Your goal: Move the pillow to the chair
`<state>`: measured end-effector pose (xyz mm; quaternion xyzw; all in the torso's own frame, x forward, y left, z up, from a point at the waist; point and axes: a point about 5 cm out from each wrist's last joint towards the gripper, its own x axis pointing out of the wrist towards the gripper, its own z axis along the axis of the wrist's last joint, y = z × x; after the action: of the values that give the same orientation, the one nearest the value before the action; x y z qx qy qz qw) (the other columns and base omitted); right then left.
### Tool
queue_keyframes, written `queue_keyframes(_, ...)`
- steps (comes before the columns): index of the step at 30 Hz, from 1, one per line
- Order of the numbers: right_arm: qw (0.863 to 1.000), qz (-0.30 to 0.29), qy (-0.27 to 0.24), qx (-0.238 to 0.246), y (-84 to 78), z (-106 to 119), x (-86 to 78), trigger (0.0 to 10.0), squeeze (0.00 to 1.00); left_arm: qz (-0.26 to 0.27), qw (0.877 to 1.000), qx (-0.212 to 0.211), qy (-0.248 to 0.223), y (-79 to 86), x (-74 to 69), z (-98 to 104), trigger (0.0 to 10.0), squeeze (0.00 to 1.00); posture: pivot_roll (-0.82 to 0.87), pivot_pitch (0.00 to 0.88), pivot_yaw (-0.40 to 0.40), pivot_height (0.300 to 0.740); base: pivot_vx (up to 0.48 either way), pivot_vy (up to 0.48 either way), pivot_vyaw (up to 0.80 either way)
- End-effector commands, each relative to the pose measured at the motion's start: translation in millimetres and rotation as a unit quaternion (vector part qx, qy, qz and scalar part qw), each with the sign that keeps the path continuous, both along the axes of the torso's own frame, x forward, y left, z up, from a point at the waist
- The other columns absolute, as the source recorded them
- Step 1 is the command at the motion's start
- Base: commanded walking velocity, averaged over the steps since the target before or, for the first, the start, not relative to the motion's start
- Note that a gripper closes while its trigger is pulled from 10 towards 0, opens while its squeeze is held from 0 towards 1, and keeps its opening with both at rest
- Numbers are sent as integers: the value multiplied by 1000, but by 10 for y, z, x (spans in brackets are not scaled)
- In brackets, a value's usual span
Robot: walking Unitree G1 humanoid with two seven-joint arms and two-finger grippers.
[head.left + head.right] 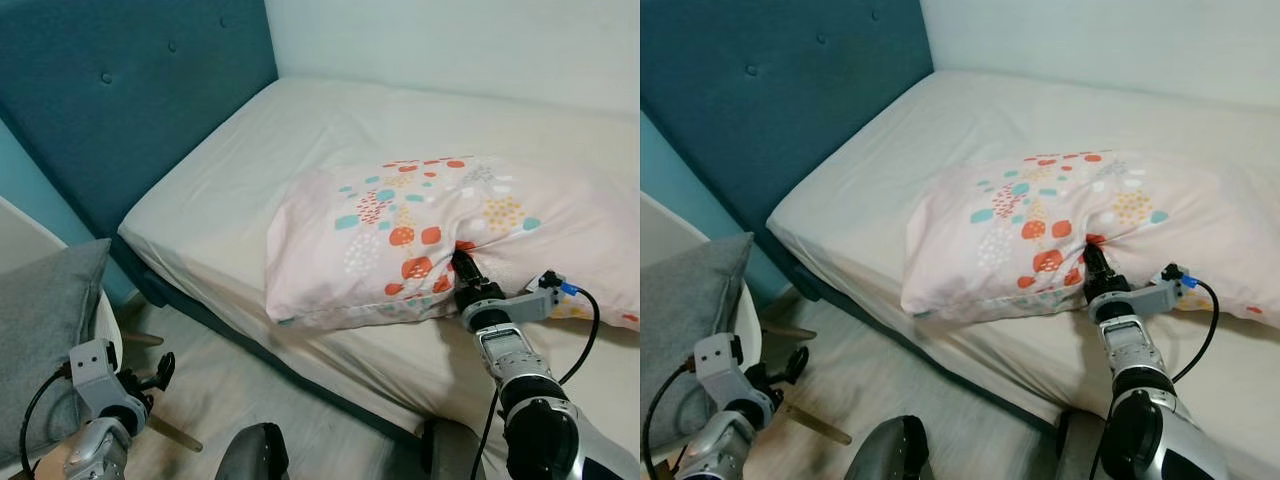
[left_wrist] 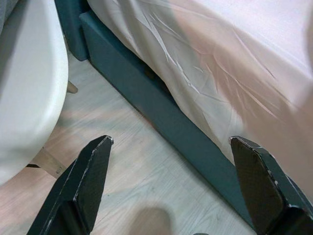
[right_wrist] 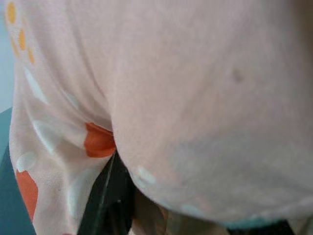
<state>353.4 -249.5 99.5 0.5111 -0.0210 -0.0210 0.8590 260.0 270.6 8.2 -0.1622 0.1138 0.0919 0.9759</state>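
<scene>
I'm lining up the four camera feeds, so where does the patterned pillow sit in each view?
Left eye view: pillow right of centre on the bed, right gripper pressed into its near edge.
Right eye view: pillow in the same spot.
Left wrist view: no pillow; bed side, white chair.
Right wrist view: pillow fabric close up.
Shared landmark: the teal headboard.

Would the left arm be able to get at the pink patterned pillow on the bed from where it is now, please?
Probably not: the left end effector hangs low over the floor beside the white chair, apart from the pink patterned pillow.
</scene>
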Motion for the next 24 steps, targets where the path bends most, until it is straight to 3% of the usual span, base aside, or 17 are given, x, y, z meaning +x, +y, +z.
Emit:
queue_keyframes(1,1000,17,3,-8,70,10,31,0,0,11,1000,5,-11,74,-1,45,10000,0,171,167,137,484,0,0,0)
queue_keyframes(11,999,15,-18,-41,-50,124,43,0,0,-1,1000,-6,-19,-49,75,57,10000,0,139,145,130,484,0,0,0)
queue_keyframes(17,993,28,-80,-83,-93,364,97,0,0,-12,999,-15,-30,-158,197,117,10000,0,110,98,120,484,0,0,0)
queue_keyframes(24,983,53,-145,-99,-83,587,117,0,0,1,1000,-8,-17,-225,350,195,10000,0,89,63,109,499,0,0,0)
